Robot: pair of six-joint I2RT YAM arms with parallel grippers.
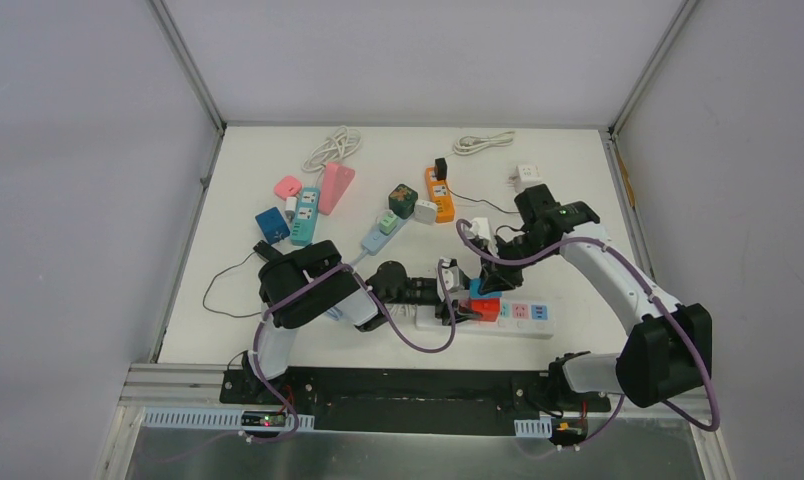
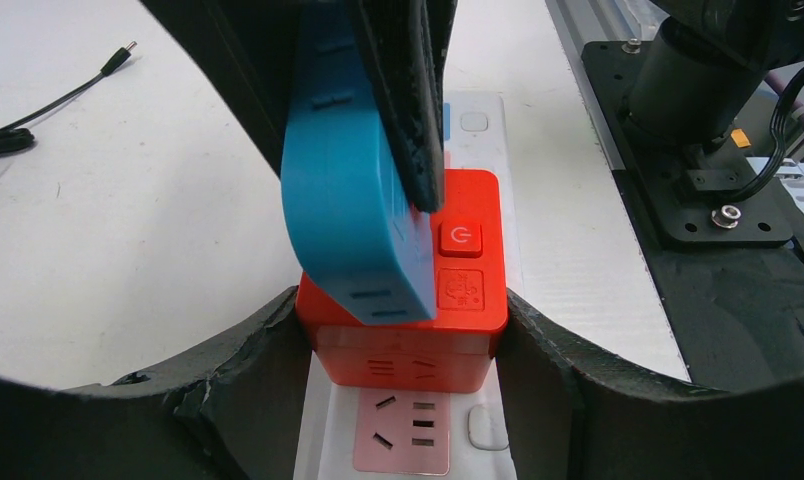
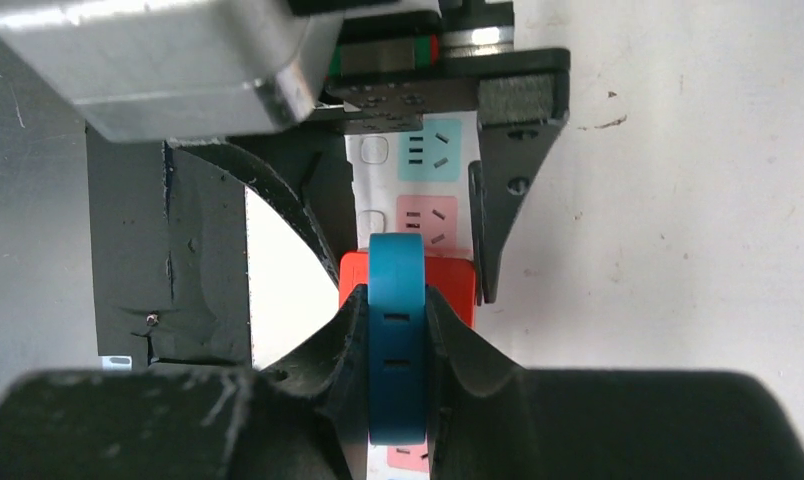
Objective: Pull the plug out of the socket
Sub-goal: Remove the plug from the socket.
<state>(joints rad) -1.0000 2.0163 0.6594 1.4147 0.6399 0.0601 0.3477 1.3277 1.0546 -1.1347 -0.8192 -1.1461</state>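
Two grips set, nothing pulled yet — top view, centre: blue plug [image 1: 475, 288] sits on the red adapter [image 1: 487, 310] in the white strip [image 1: 536, 320]; left wrist: left gripper [image 2: 403, 340], half-open, clamps the adapter's sides; right wrist: right gripper [image 3: 396, 345] pinches the plug tight.

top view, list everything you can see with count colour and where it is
power strip: one, white, near edge between the arms
adapter block: one, red, plugged into the power strip
plug: one, blue, standing in the adapter block
other strips: three, teal, light blue, orange, far half
coiled cables: two, white, far edge
loose adapters: several, mixed colours, around those strips
thin cables: two, black, left edge and right of the orange strip
left claw: one, black, clamped on the adapter block
right claw: one, black, pinching the plug
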